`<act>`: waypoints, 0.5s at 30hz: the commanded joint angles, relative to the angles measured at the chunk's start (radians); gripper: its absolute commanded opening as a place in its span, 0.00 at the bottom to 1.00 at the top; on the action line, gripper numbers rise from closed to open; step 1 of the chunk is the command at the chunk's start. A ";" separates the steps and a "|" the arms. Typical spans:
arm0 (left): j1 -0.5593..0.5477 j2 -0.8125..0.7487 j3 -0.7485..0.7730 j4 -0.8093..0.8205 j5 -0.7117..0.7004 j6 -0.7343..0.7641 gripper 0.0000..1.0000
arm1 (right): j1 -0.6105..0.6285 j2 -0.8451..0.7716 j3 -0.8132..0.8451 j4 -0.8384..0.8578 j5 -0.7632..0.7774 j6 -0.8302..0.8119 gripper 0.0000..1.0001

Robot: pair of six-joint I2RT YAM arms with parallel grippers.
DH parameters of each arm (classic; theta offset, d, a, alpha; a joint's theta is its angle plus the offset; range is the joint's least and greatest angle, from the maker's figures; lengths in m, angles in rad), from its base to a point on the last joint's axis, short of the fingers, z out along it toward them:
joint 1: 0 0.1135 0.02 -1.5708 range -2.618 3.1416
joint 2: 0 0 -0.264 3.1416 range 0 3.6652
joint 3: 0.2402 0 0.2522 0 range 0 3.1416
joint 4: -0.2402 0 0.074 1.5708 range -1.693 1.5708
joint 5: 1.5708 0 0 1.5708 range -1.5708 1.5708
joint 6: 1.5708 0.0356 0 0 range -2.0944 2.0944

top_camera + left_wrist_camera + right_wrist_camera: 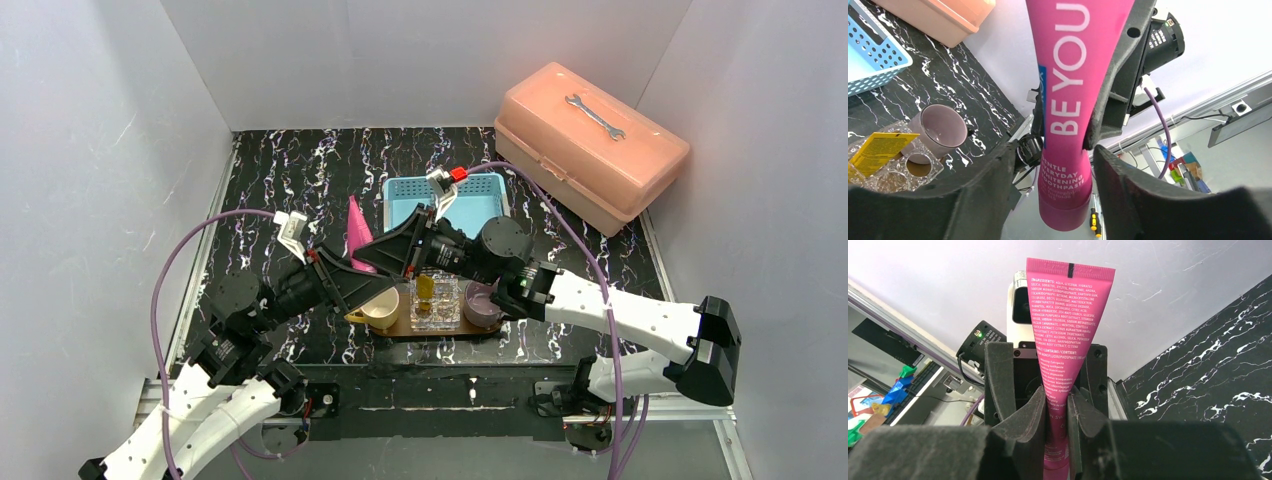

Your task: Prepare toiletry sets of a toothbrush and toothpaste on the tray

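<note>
**Toothpaste caught between two claws**

Right claw [1057, 410] pinches the pink toothpaste [1068, 315] tight at its waist, in the air over the middle of the tabletop [300, 170]. The left claw [1058, 200] straddles the cap end, half-open, with a gap on one side. If either pulls or twists now, the soft, glossy, flat-crimped tube could buckle or slip and miss the wooden tray [455, 332] by the front edge, under the ribbed clear holder [447, 310].

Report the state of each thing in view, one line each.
pink toothpaste tube, held in the air
right pincer, shut on the pink toothpaste tube
left pincer, open around its cap end
toolbox, lid shut
mauve cup, upright
yellow toothpaste tube, standing in the clear holder
</note>
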 commanded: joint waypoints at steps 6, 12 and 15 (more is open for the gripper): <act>0.003 -0.022 0.024 0.029 0.036 0.014 0.33 | 0.026 0.002 0.000 0.098 0.060 -0.024 0.24; 0.002 -0.016 0.041 0.016 0.055 0.033 0.00 | 0.029 0.003 -0.001 0.087 0.052 -0.031 0.29; 0.002 -0.015 0.042 0.013 0.061 0.043 0.00 | 0.029 -0.001 0.007 0.056 0.046 -0.052 0.40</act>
